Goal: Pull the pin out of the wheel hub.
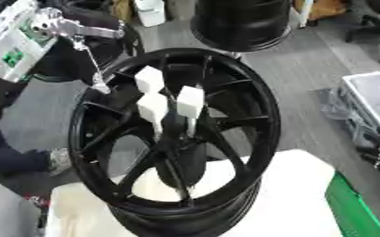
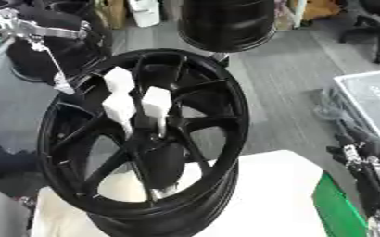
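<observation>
Three white block-headed pins [image 1: 190, 102] stand in the centre of the face-up black wheel hub [image 1: 250, 139], light, rigid, best pinched by the head; the right hand [image 2: 357, 155] waits low right, its fingers' state unclear.

Your work surface is a white-topped table [image 1: 299, 194] with a green side panel [image 1: 354, 210] along its right edge. Directly on it you have a black wheel hub [image 1: 173, 134], lying flat, spoked face up. Grey floor [image 1: 307, 60] lies beyond the table.
</observation>
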